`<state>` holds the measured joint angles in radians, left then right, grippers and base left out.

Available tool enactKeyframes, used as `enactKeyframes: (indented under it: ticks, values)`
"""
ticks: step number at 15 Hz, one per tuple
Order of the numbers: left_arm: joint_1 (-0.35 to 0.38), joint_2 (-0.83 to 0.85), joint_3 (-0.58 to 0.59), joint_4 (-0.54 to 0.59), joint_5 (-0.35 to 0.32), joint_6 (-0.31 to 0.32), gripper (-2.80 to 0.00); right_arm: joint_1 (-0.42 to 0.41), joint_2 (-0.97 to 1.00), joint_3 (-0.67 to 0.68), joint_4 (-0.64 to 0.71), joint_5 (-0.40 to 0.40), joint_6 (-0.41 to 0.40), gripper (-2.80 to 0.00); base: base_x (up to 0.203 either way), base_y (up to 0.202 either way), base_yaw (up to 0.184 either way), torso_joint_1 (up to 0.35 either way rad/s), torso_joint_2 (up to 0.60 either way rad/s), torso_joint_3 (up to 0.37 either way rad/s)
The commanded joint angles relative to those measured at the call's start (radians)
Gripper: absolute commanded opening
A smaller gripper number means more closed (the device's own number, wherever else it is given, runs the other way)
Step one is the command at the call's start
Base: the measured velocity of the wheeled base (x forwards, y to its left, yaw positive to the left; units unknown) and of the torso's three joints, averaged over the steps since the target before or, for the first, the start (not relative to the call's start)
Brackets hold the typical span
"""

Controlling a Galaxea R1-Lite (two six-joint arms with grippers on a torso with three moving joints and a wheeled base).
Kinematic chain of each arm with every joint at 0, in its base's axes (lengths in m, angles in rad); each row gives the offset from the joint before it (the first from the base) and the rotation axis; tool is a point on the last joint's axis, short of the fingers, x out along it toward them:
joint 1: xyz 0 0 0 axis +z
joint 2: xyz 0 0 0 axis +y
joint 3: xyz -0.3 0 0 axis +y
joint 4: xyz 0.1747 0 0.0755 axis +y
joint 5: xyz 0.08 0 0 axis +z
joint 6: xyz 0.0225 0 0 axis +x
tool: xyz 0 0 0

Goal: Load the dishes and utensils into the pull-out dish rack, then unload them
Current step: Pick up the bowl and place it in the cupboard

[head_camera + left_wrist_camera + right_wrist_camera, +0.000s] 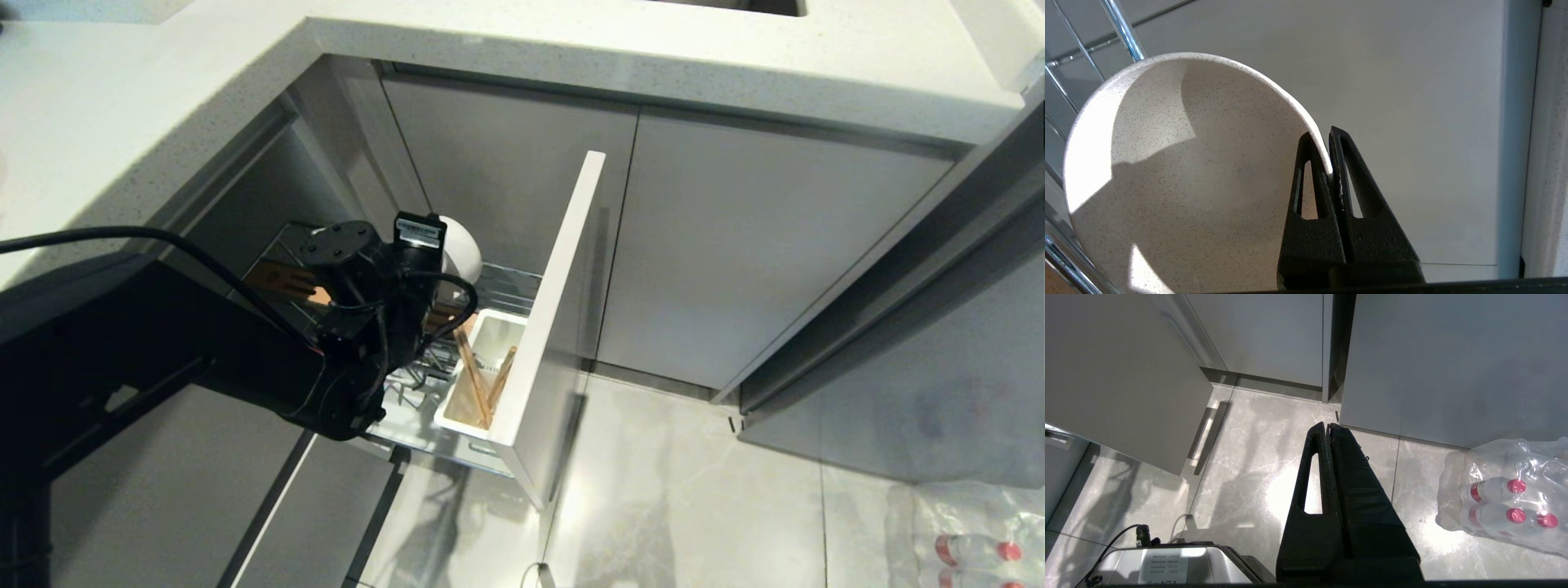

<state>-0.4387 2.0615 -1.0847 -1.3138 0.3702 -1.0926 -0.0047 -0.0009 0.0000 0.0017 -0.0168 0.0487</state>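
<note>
Bright, sharp views; glare on floor.

Pulled-out rack under the counter, between the cabinet doors.

The utensil cup sits in the rack just behind the front panel, with the chopsticks standing inside it. The bowl is further back in the rack, on its edge. A pack of bottles lies on the floor at the right.
</note>
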Motion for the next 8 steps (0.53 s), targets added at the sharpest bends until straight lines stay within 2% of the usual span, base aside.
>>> enactKeyframes:
  ticks: [1,8]
  values:
    - [0.003,0.005,0.002,-0.007,-0.002,-0.014,-2.8,0.0,0.001,0.002,0.0,0.0,0.0,-2.8,0.0,0.0,0.0,0.0,0.0,0.0]
    - [0.006,0.035,0.002,-0.007,-0.004,-0.03,-2.8,0.0,0.001,0.002,0.0,0.0,0.0,-2.8,0.0,0.0,0.0,0.0,0.0,0.0]
